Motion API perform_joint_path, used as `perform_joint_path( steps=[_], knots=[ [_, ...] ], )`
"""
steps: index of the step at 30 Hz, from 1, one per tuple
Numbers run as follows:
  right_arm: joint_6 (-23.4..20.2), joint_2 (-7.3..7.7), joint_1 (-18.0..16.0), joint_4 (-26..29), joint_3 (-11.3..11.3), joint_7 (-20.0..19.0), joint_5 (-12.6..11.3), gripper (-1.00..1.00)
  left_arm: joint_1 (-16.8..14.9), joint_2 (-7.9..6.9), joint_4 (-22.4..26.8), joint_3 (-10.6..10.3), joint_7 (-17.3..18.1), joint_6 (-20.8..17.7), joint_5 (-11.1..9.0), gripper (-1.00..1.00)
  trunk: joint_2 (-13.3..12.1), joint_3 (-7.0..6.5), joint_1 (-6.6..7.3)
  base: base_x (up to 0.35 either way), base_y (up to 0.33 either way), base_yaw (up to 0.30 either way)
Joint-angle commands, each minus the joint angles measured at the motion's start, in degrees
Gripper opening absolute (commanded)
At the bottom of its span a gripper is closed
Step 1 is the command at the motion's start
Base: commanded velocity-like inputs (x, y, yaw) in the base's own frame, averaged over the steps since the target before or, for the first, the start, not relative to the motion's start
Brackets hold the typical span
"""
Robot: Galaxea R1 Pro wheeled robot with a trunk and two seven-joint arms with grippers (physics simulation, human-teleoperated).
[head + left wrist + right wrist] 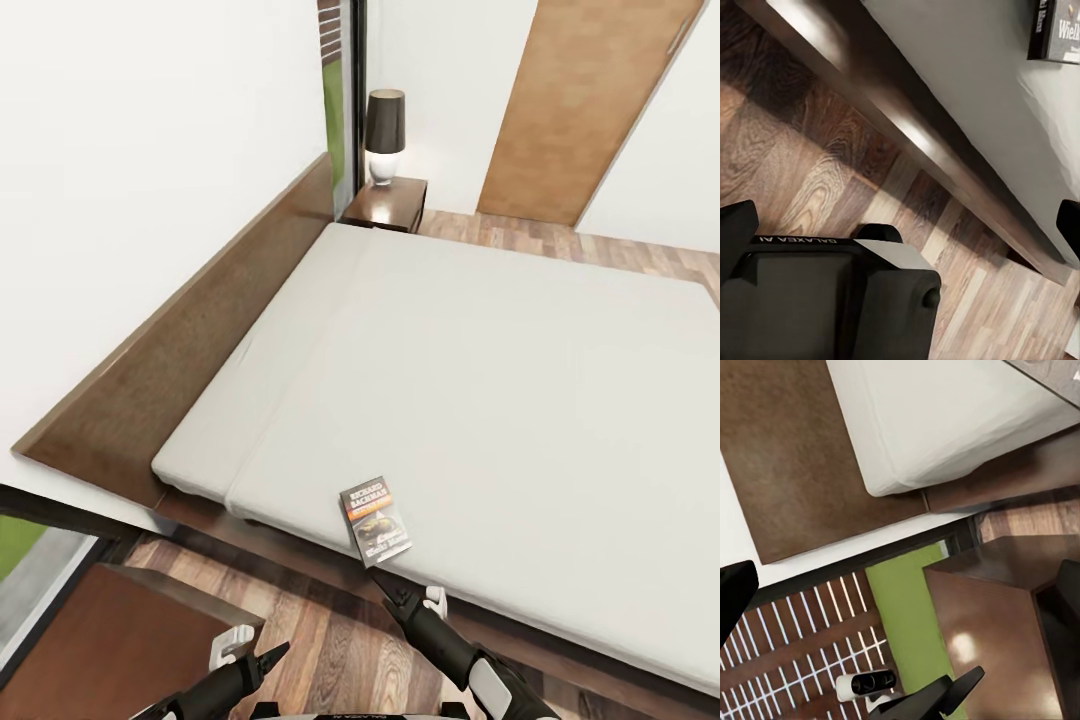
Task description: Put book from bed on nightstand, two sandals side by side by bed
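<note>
The book (376,520), a dark grey paperback with white lettering and an orange band, lies flat on the bed (480,380) close to its near edge. My right gripper (390,588) hovers open just short of the book, over the bed frame, fingers pointing at it. My left gripper (268,660) is open and low over the floor, left of the right arm. The left wrist view catches the book (1057,30) on the mattress beyond the dark frame (907,127). One nightstand (388,203) with its lamp (384,128) stands at the bed's far corner. The sandals are out of view.
A second dark wooden nightstand top (100,640) sits at my lower left beside the headboard (200,320), and it also shows in the right wrist view (997,615). Wood floor (330,640) runs between me and the bed. A brown door (580,100) stands at the back.
</note>
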State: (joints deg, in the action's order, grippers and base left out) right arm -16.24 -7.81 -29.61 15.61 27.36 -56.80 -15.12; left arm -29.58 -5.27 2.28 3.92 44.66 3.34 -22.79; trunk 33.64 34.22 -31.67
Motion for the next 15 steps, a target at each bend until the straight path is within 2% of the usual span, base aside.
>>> perform_joint_path(
  steps=[1,6,9,12,13,14,15],
  knots=[
    [-0.6,-0.01,0.0,0.0,0.0,-0.1,-0.4,1.00,0.0,0.00,-0.1,0.4,0.2,0.3,0.5,1.00,0.1,0.05,-0.02,0.000,0.000,0.010],
    [-0.3,0.01,0.0,0.0,0.1,-0.1,-0.5,1.00,0.0,0.00,-0.1,0.4,0.2,0.3,0.5,1.00,0.1,0.05,-0.02,0.000,0.000,0.003],
    [1.7,0.03,0.0,0.0,0.2,-0.1,-1.2,1.00,0.0,0.00,-0.1,0.4,0.2,0.3,0.5,1.00,0.1,0.05,-0.02,0.000,0.000,0.000],
    [4.2,0.05,0.0,0.0,0.3,-0.1,-4.6,1.00,0.0,0.00,-0.1,0.4,0.1,0.3,0.5,1.00,0.1,0.05,-0.02,0.000,0.000,0.000],
    [5.0,0.08,0.0,0.0,0.3,-0.1,-8.1,1.00,0.0,0.00,-0.1,0.4,0.1,0.3,0.5,1.00,0.1,0.05,-0.02,0.000,0.000,0.000],
    [5.4,0.11,0.0,0.0,0.3,-0.1,-10.2,1.00,0.0,0.00,-0.1,0.4,0.1,0.3,0.5,1.00,0.1,0.05,-0.02,0.000,0.000,0.000],
    [5.5,0.12,0.0,0.0,0.3,-0.1,-11.0,1.00,0.0,0.00,-0.1,0.4,0.1,0.3,0.5,1.00,0.1,0.05,-0.02,0.000,0.000,0.000]
  ],
)
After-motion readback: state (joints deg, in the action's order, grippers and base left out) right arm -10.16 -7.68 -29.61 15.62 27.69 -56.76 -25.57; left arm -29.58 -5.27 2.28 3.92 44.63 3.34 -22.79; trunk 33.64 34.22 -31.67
